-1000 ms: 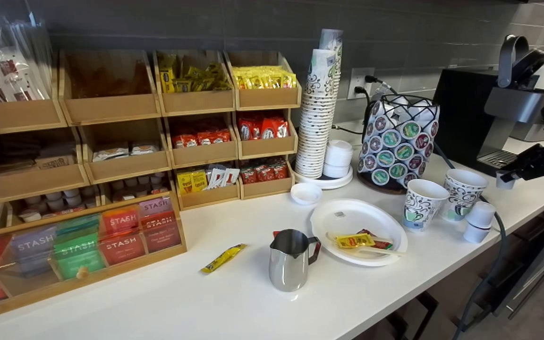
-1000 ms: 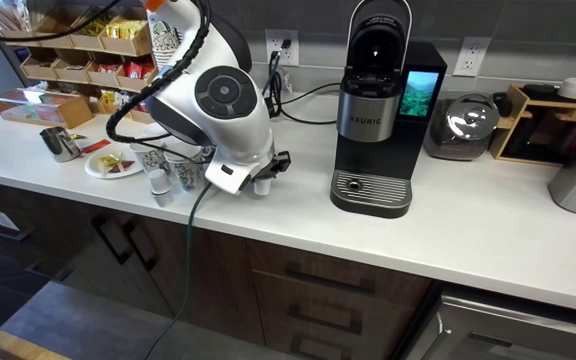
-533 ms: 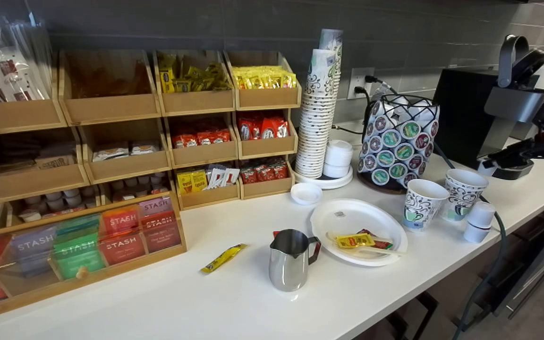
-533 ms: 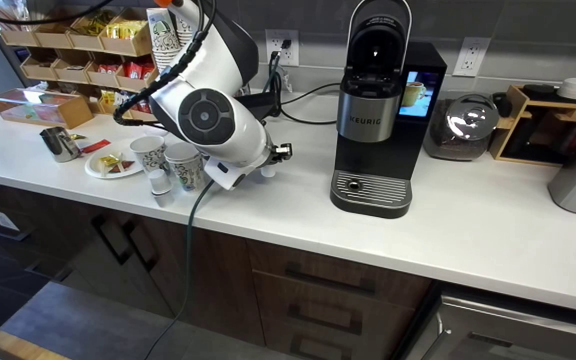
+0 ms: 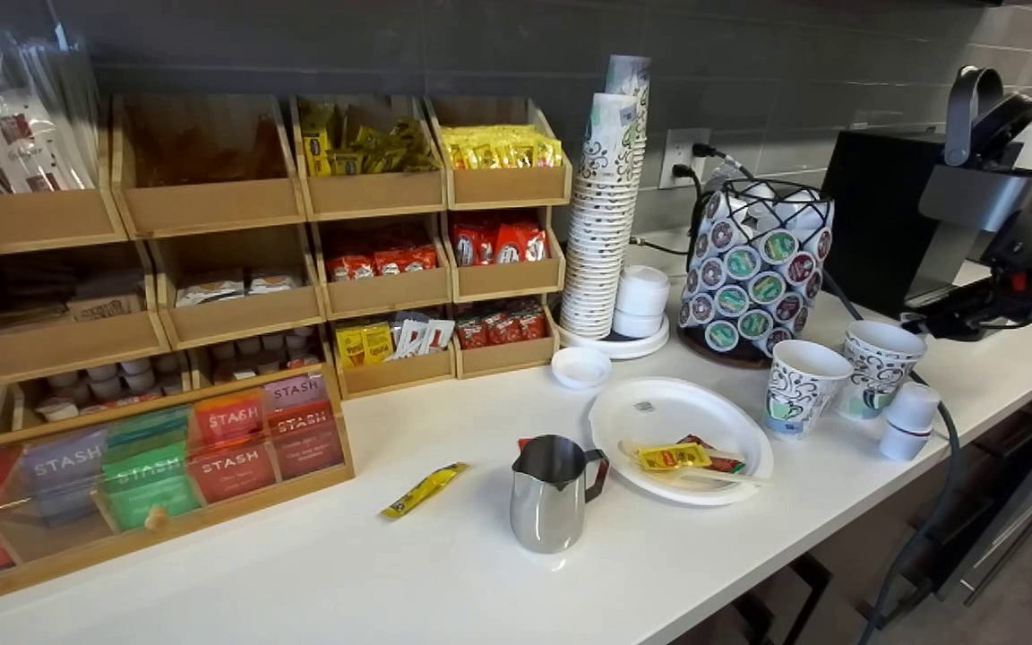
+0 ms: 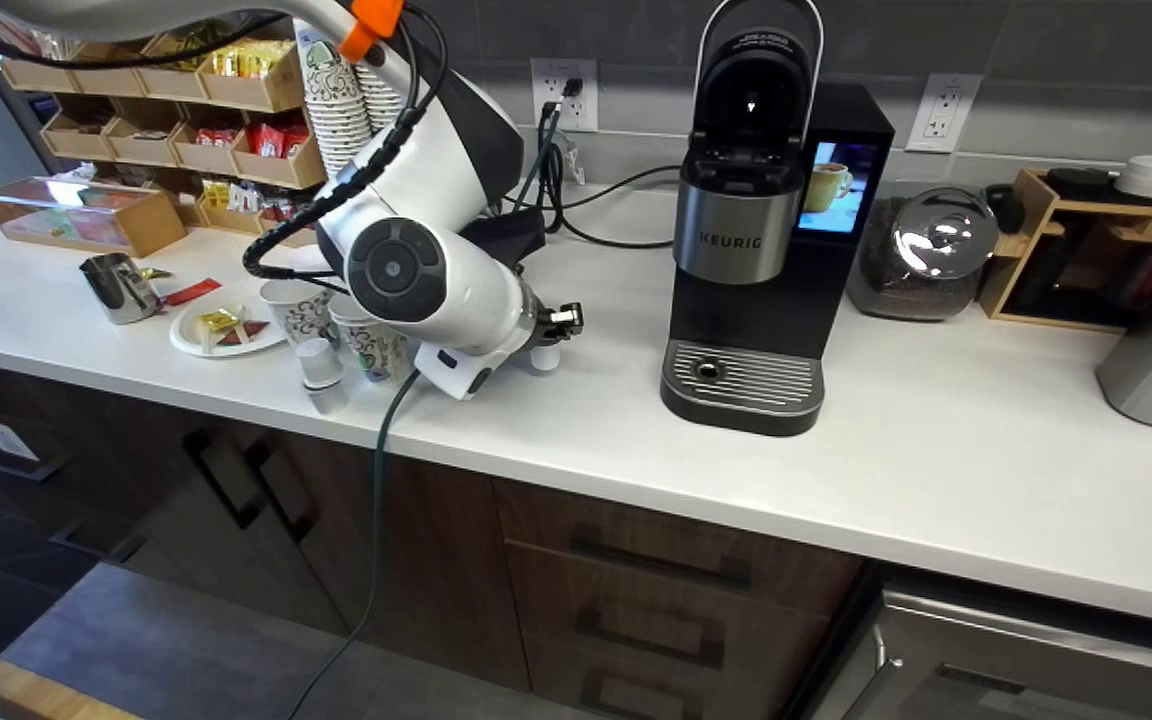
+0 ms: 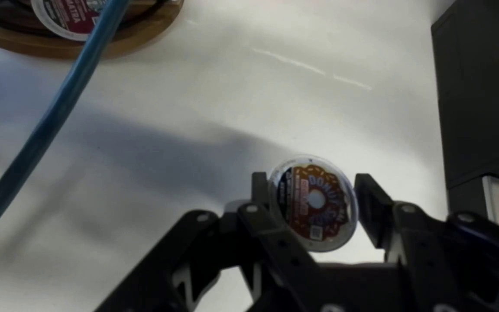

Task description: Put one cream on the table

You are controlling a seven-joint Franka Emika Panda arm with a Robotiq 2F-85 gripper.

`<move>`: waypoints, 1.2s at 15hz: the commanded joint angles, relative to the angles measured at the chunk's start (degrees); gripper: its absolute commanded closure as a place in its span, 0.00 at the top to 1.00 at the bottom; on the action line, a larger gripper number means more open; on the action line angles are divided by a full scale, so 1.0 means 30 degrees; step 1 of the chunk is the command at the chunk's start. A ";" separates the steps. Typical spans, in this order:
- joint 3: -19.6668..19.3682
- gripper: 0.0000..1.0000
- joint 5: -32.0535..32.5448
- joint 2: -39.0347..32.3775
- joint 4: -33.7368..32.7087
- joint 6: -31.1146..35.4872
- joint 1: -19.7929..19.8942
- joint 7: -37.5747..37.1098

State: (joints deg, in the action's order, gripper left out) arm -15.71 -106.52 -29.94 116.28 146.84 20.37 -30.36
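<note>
**Since the pod (image 7: pixel 314 203) looks light, squeeze it gently**

Your claw (image 7: pixel 312 187) is parted to the pod's width, apparently gripping it at the rim. That pod, presumably your "cream", is at or just above the surface (image 6: pixel 936 450), well back from the front edge. Expect slick, stiffish plastic that could dent; hold under the rim. Its lid reads DONUT; KEURIG marks the coffee machine (image 6: pixel 761 240), STASH the packets (image 5: pixel 149 484).

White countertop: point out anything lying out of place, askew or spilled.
On the white countertop, a yellow packet lies loose in front of the wooden racks, outside any compartment. A red strip, perhaps another packet, lies near the metal pitcher. A blue-green cord droops over the front edge, which looks untidy. I see no spill.
</note>
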 commanded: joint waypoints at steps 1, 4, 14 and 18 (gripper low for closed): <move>0.0089 0.52 -0.1092 -0.0580 -0.0480 0.0802 -0.0254 0.1396; 0.0060 0.84 -0.0208 -0.0665 -0.0529 0.0984 -0.0292 0.0651; -0.1788 0.99 0.5153 0.4205 0.3389 -0.6351 0.2202 0.0869; -0.3545 1.00 0.7439 0.7029 0.5578 -1.0416 0.3030 0.4272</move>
State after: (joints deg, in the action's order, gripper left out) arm -23.83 -89.00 -16.42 126.15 122.13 27.94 -24.22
